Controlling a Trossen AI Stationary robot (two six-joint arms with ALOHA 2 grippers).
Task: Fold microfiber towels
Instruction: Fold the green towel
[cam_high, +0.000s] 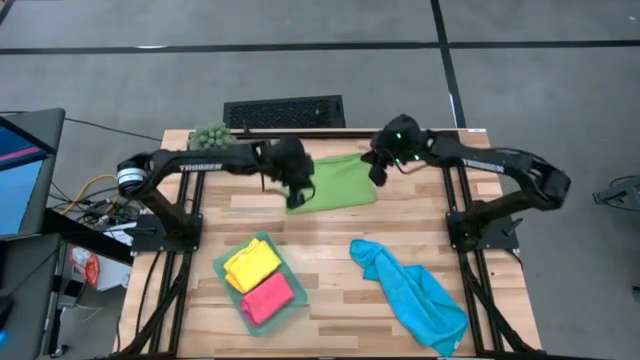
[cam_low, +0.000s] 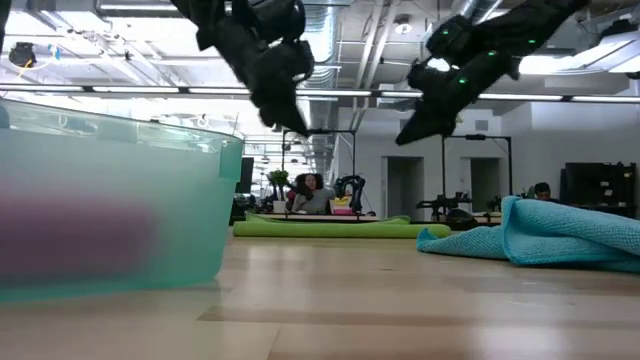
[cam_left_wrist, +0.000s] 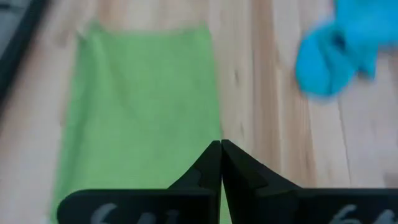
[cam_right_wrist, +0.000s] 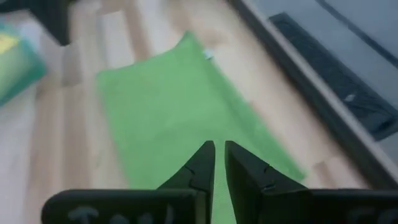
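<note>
The leaf green towel (cam_high: 335, 182) lies folded and flat on the far middle of the table (cam_high: 330, 270), seen as a low strip (cam_low: 330, 229) in the low view. My left gripper (cam_high: 296, 200) hangs shut above the towel's left end (cam_left_wrist: 143, 106), holding nothing. My right gripper (cam_high: 379, 172) hangs above the towel's right end (cam_right_wrist: 180, 112), its fingertips a narrow gap apart and nothing between them. Both grippers (cam_low: 296, 126) (cam_low: 408, 134) are well clear of the table. The blue towel (cam_high: 410, 295) lies crumpled near the right front. The yellow towel (cam_high: 251, 264) and pink towel (cam_high: 267, 298) lie folded in a tray.
The pale teal tray (cam_high: 228, 287) stands at the front left, close to the low camera (cam_low: 120, 200). A spiky green plant ball (cam_high: 211, 135) sits at the far left corner. A black panel (cam_high: 284, 111) lies beyond the far edge. Bare wood shows between the tray and the blue towel.
</note>
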